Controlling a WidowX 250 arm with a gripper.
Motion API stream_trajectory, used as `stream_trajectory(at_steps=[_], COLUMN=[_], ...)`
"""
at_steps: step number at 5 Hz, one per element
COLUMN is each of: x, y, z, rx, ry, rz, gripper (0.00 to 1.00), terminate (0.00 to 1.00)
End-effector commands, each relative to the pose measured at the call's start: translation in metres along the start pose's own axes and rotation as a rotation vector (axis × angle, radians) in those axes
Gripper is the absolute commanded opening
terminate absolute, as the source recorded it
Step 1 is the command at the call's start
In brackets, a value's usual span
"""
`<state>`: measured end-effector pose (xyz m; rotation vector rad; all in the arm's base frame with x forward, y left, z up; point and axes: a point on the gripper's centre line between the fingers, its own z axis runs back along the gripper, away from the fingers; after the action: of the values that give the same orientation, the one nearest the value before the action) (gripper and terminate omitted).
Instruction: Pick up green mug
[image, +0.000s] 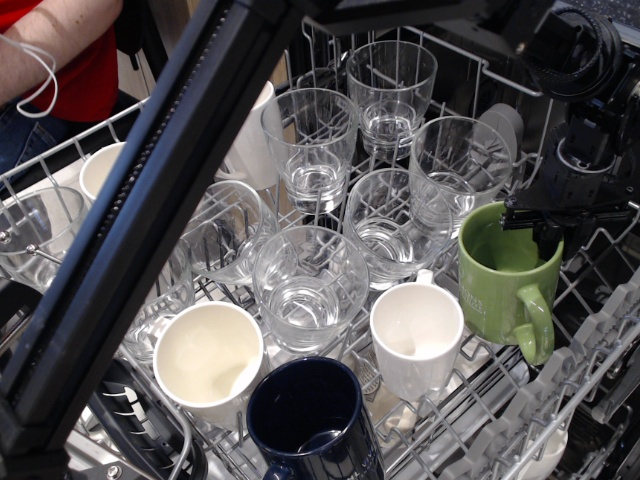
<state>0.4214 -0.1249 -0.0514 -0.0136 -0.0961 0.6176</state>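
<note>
The green mug (500, 290) stands at the right side of the dishwasher rack (590, 345), upright and slightly tilted, its loop handle (537, 325) pointing to the front right. My black gripper (545, 236) comes down from the upper right and is closed on the mug's far right rim, one finger inside the mug and one outside. The mug's base is hidden among the rack wires.
A white mug (415, 340) stands just left of the green mug, with several clear glasses (385, 225) behind it. Another white mug (208, 358) and a navy mug (312, 420) are in front. A black bar (150, 200) crosses the left. A person in red (60, 50) stands at top left.
</note>
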Motion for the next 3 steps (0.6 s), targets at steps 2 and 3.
stream_trajectory(at_steps=[2,3], x=[0.023,0.025], y=[-0.004,-0.006], z=[0.118,0.154], rx=[-0.022,-0.044], ry=[-0.014,-0.002], rz=[0.074,0.103], gripper=[0.00,0.00], terminate=[0.00,0.00])
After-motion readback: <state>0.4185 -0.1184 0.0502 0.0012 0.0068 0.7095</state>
